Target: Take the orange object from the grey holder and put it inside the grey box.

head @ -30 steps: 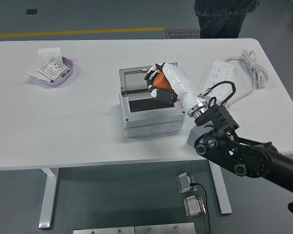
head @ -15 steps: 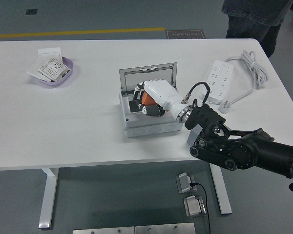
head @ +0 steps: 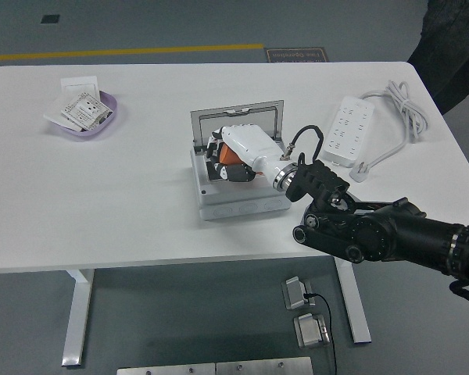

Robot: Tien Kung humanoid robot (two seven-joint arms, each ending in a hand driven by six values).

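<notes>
The grey box (head: 242, 199) stands at the table's middle with its lid (head: 236, 119) raised at the back. My right hand (head: 223, 162), white-shelled with black fingers, is down in the box opening. Its fingers are curled around the orange object (head: 230, 155), of which only a small patch shows between them. The black right arm (head: 375, 233) comes in from the lower right. The grey holder is hidden behind the arm. My left hand is out of view.
A purple bowl (head: 90, 125) with white packets sits at the far left, a white card behind it. A white power strip (head: 347, 130) with its cable lies right of the box. A person (head: 453, 47) stands at the far right corner.
My right hand has moved left and down from above the box's right side into the opening, carrying the orange object. The person has walked to the right.
</notes>
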